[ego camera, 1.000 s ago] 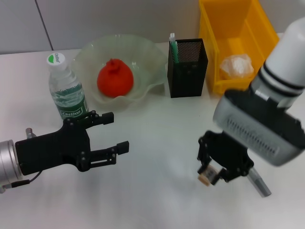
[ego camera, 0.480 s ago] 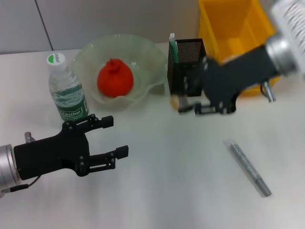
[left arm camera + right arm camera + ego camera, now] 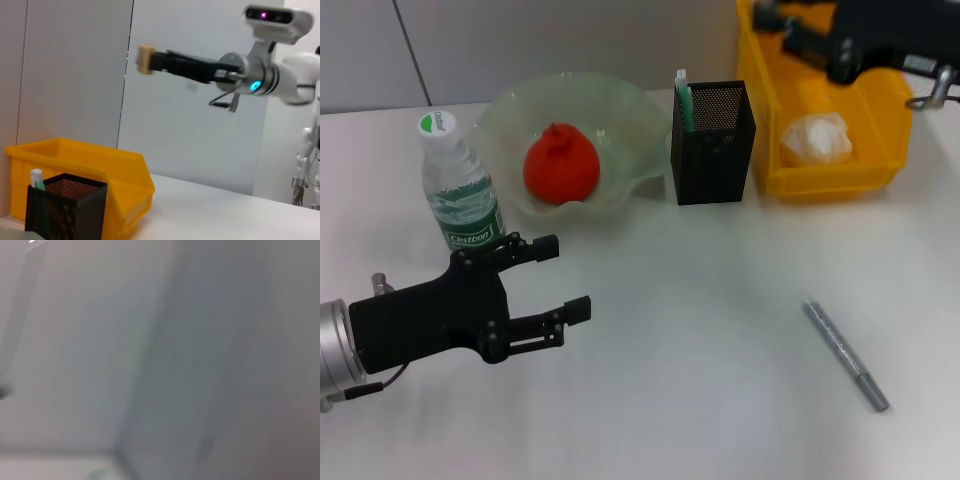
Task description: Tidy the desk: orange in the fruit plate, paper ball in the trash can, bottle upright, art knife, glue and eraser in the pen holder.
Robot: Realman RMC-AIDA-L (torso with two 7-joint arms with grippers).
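Since a second ago the right hand (image 3: 150, 60) has swung up from low over the table, past the front of the pen holder (image 3: 713, 142), to a high position above the trash can (image 3: 825, 95). In the left wrist view it pinches the eraser (image 3: 145, 52), a small tan block, at its fingertips, held well above the containers.

The pen holder now lies below and to the left of that hand, just beside the bin's left wall, so the drop seems to call for a shift leftward and downward. Its mouth is a small square of black mesh, already holding a white-and-green stick.

The left hand (image 3: 545, 290) hovers spread near the bottle (image 3: 460, 195), which stands upright. The glossy orange (image 3: 560, 165) sits in the ruffled glass fruit plate (image 3: 510, 120), the crumpled paper ball (image 3: 815, 138) in the bin. A slim grey pen-like tool (image 3: 845, 353) lies slantwise on the table (image 3: 700, 300), nearer the right arm.
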